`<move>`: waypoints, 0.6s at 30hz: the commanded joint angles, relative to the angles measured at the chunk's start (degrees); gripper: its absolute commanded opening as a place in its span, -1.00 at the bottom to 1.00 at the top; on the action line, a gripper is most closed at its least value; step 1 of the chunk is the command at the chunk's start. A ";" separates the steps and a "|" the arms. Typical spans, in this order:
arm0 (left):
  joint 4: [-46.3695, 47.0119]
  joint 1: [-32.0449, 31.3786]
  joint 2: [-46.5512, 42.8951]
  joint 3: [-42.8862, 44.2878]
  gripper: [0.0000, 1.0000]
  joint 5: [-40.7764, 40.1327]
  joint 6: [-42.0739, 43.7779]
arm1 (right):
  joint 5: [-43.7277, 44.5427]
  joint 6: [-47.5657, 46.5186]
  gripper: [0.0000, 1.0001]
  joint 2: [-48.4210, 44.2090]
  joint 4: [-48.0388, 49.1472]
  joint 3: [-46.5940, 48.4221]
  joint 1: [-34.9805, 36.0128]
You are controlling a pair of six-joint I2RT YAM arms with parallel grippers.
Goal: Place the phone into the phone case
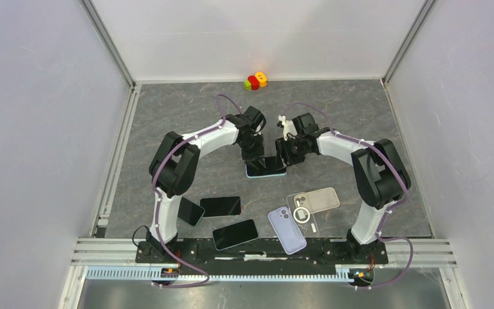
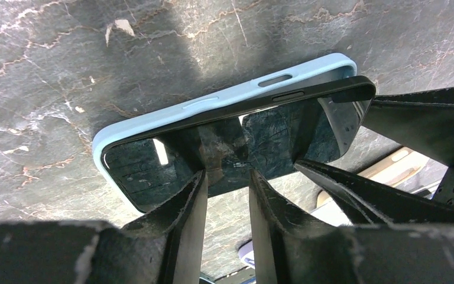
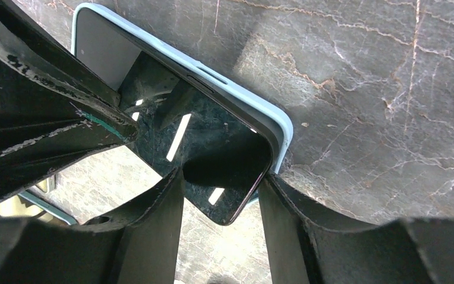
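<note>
- Seen from above, two robot arms reach in from the near edge of a grey marbled tabletop point(image 1: 167, 116) and meet at its middle, about midway between the left and right edges.
- Under them lies a dark phone point(image 2: 254, 133), screen up, on a light-blue phone case point(image 2: 171, 112).
- The phone is only partly seated. In the left wrist view one end has sunk inside the case rim, while the other end rides clear above it.
- The left tool point(image 2: 227, 177) has its fingers a narrow gap apart with nothing between them. Their tips rest at the phone's near long edge.
- The right tool point(image 3: 220, 177) has its fingers further apart, with a corner of the phone between them. One finger touches the case corner. I cannot tell whether they are pinching the phone.
- Step in hand, as I judge it: pressing the phone home into the case.
- The next move seems to call for downward pressure on the raised end, with the seated end held steady so that the case does not slide or pop off.
- Near the near edge lie three spare dark phones point(image 1: 220, 206), well apart from the work.
- Beside them are a lilac case point(image 1: 287, 230), a clear case point(image 1: 307, 222) and a beige case point(image 1: 321, 198).
- A small bright toy point(image 1: 256, 80) sits at the far edge.
</note>
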 commanded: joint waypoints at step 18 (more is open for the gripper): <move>-0.14 1.52 2.90 -3.32 -0.51 -3.01 -4.74 | 10.95 -4.73 0.28 -3.48 -12.04 1.11 0.55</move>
